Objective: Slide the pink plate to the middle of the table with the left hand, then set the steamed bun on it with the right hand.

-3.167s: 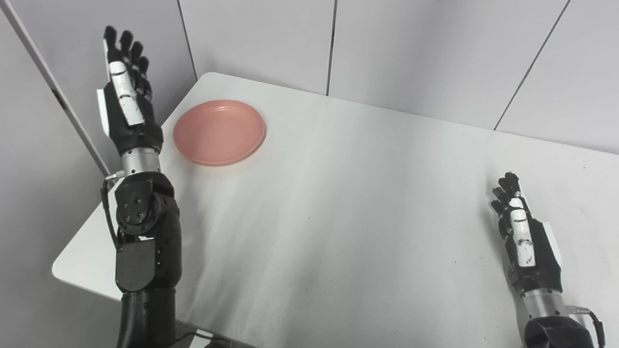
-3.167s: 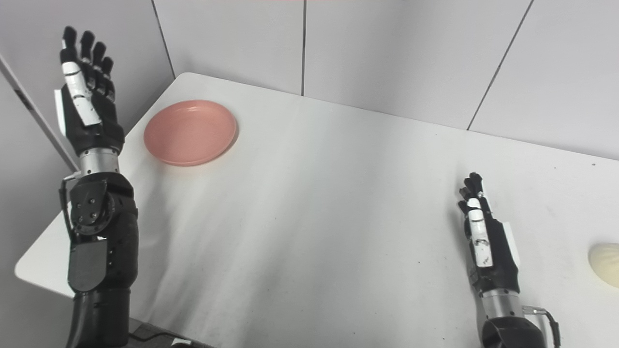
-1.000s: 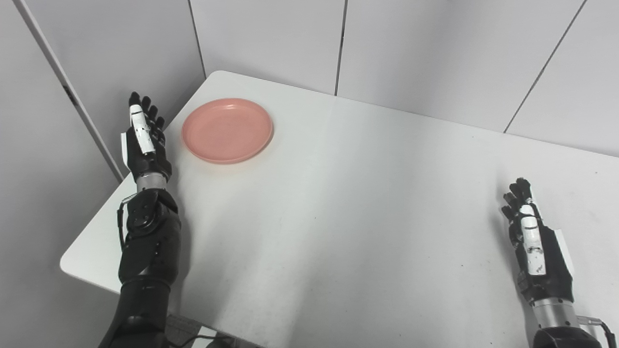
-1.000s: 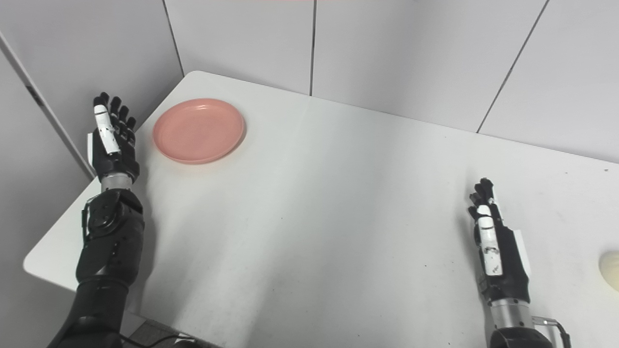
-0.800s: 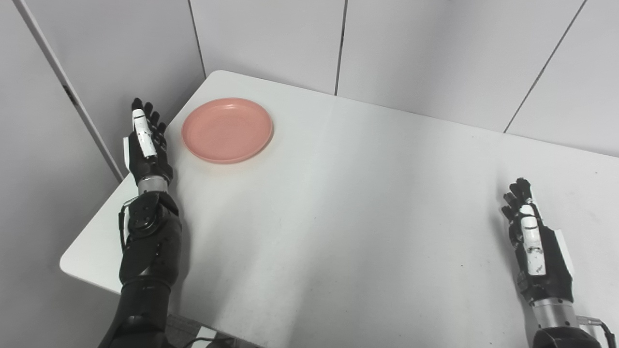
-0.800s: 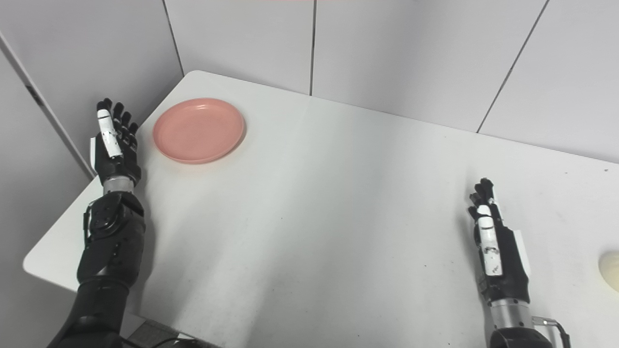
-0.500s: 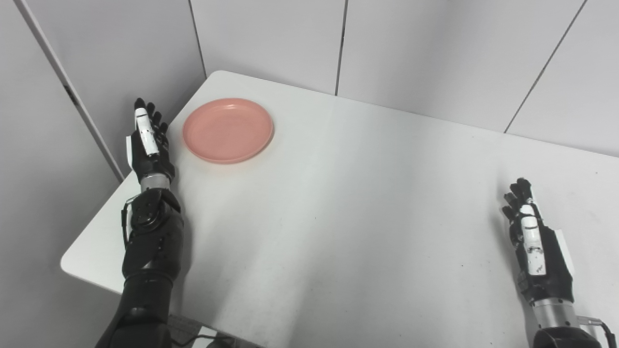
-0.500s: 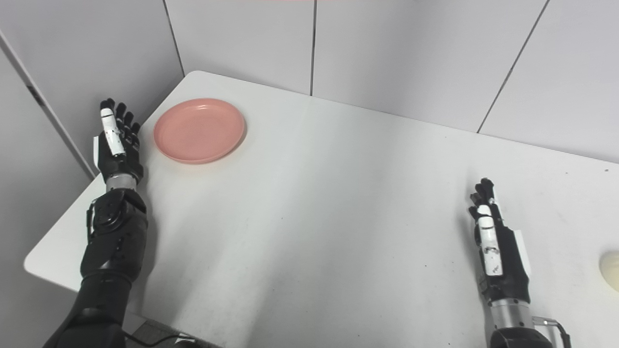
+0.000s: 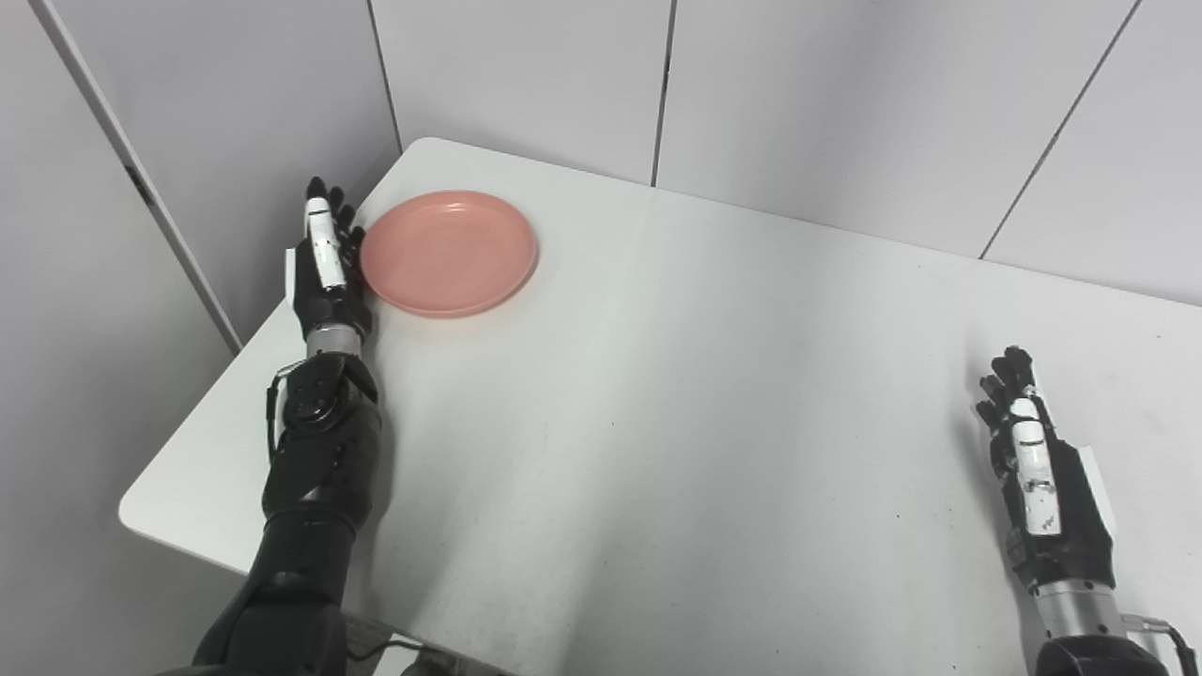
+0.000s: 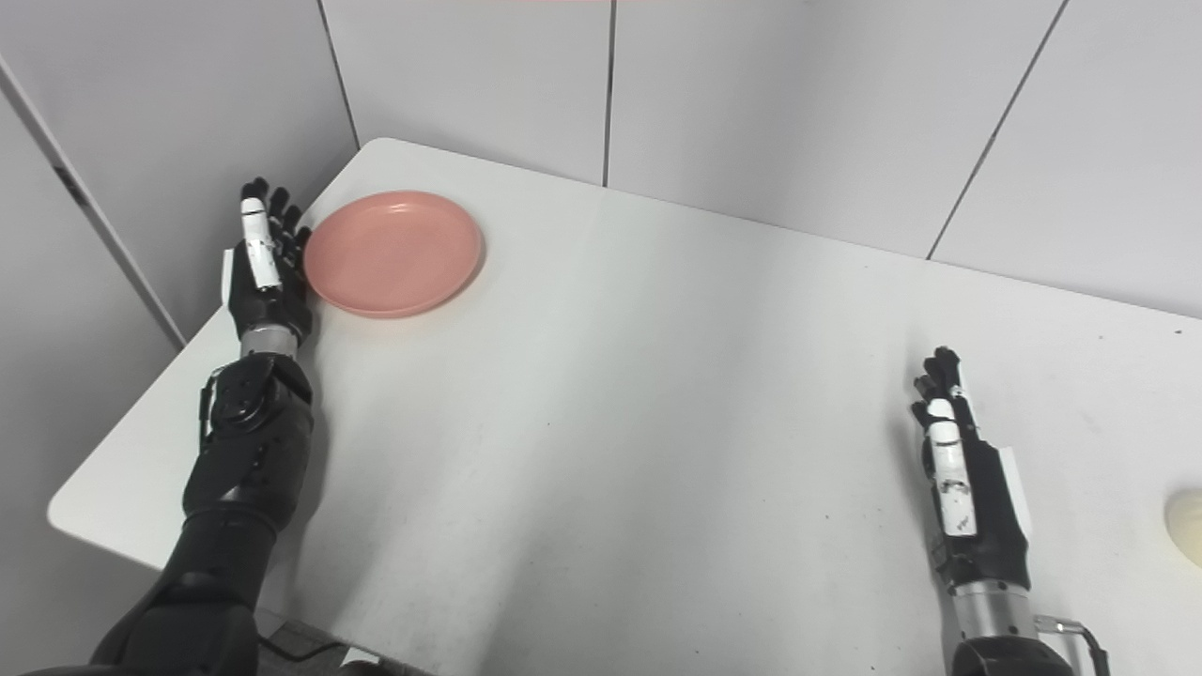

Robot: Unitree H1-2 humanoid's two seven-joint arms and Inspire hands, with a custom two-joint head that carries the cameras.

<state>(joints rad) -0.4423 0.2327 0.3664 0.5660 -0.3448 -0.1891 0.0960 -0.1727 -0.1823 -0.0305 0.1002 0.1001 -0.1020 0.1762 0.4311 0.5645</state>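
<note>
Right hand: the right hand (image 10: 967,488) rests low at the near right of the white table (image 9: 676,422), fingers straight and apart, holding nothing, waiting.
Steamed bun: the steamed bun (image 10: 1185,526) sits at the right border of the right eye view, cut by the frame; the left eye view misses it entirely.
Left hand: the left hand (image 9: 324,268) stands on edge at the far left, fingers extended, gripping nothing, right against the near-left rim of the pink plate (image 9: 449,252).
Plate position: far left corner, well away from the middle.
Push advice: I'd keep the palm flat against the rim and sweep toward the centre steadily, so the plate slides without spinning off.
Hard to tell: whether the fingers actually touch the rim or stop just short.
</note>
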